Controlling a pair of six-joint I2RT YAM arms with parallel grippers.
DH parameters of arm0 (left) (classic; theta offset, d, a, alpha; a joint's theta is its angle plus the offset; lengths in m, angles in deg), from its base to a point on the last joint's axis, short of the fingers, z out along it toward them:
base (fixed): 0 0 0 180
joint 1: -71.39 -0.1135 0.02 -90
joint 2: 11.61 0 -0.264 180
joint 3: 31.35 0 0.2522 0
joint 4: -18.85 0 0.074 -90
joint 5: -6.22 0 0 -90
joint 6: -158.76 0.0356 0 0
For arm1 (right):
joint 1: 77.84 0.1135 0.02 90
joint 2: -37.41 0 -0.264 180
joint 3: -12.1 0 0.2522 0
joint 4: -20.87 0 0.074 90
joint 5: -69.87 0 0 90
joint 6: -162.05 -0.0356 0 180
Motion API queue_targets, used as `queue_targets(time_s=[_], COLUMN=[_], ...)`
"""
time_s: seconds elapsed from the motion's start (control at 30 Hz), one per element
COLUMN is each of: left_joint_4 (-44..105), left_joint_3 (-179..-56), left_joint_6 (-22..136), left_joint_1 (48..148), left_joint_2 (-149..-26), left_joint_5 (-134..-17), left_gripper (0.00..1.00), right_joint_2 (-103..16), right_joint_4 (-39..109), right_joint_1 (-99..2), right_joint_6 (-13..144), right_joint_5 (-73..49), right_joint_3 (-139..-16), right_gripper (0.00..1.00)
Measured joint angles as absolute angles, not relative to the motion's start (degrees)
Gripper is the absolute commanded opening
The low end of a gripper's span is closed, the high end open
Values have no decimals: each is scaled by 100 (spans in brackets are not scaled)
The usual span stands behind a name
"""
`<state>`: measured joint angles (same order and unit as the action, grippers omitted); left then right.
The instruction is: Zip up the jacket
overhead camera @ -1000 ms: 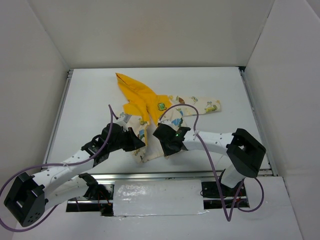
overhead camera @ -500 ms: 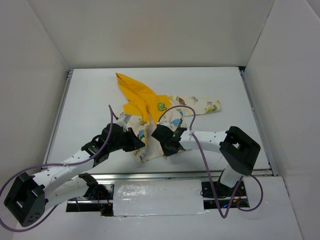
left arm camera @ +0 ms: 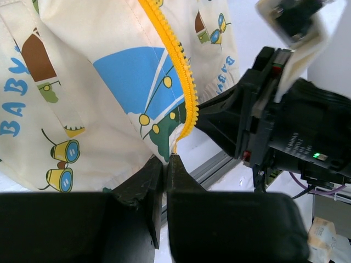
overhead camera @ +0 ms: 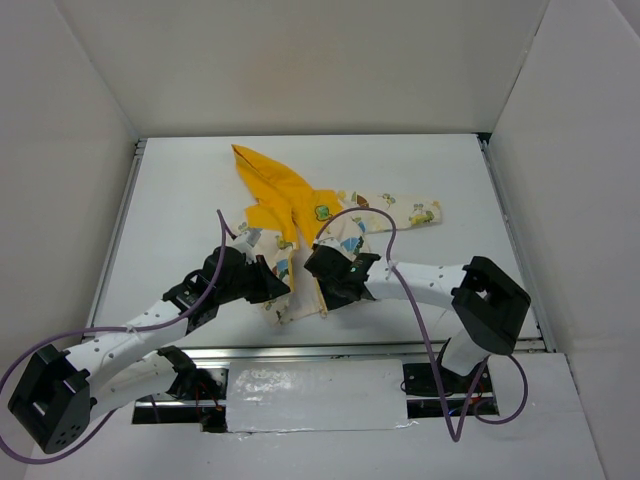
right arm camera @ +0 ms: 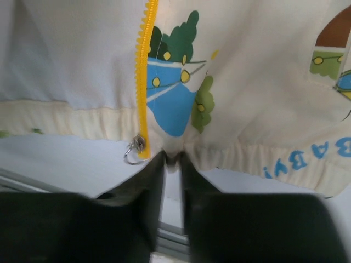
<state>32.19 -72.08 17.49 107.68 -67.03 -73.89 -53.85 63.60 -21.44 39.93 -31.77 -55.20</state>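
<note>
The jacket [overhead camera: 350, 232] lies in the middle of the table, its yellow hood [overhead camera: 270, 185] pointing to the far left. My left gripper [overhead camera: 283, 287] is shut on the bottom corner of one front panel, right at the lower end of the yellow zipper teeth [left arm camera: 176, 60]; its tips [left arm camera: 165, 159] pinch the cloth. My right gripper [overhead camera: 322, 290] is slightly open at the hem of the other panel [right arm camera: 173, 158], just right of the yellow zipper strip [right arm camera: 143, 66]. The metal slider with its ring [right arm camera: 134, 149] sits at the strip's lower end. The two panels are apart.
The jacket's sleeve [overhead camera: 412, 212] stretches to the right. The metal rail of the table's near edge [overhead camera: 380, 347] runs just below both grippers. White walls enclose the table on three sides. The right gripper's body [left arm camera: 274, 126] is close beside the left one.
The right arm's forearm and elbow swung a little left and back again, and the jacket's lower hem shifted slightly with it. The left arm has stayed still.
</note>
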Motion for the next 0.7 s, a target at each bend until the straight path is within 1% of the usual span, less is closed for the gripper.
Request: queue_targets(time_s=[0.07, 0.13, 0.17, 0.2, 0.3, 0.43, 0.5, 0.57, 0.63, 0.7], left_joint_4=[3221, 3223, 3228, 3230, 3258, 3267, 3267, 3265, 3265, 3263], left_joint_3=[-7208, -7208, -7208, -7208, -7208, -7208, -7208, -7208, -7208, -7208], left_joint_6=[1749, 1749, 1749, 1752, 1752, 1754, 1754, 1752, 1752, 1754], left_joint_1=[10762, 10751, 10751, 10749, 10746, 10742, 10740, 10740, 10740, 10740], left_joint_2=[-6703, -6703, -6703, -6703, -6703, -6703, -6703, -6703, -6703, -6708], left_joint_5=[-7389, -7389, -7389, -7391, -7391, -7391, -7391, -7389, -7389, -7389], left_gripper=[0, 0, 0, 0, 0, 0, 0, 0, 0, 0], right_joint_2=[-5328, -5366, -5401, -5444, -5588, -5610, -5610, -5610, -5610, -5597], right_joint_4=[6345, 6299, 6279, 6255, 6172, 6087, 6078, 6076, 6056, 6021], right_joint_1=[-2146, -2148, -2148, -2148, -2148, -2148, -2148, -2148, -2148, -2148], right_joint_6=[4015, 4028, 4024, 4013, 4011, 3998, 3993, 3980, 3969, 3950], right_joint_5=[-3151, -3138, -3125, -3107, -3059, -3037, -3026, -3018, -2994, -2965], right_joint_3=[-5570, -5625, -5636, -5636, -5623, -5555, -5555, -5553, -5540, -5503], right_gripper=[44, 47, 52, 53, 52, 42, 42, 46, 53, 55])
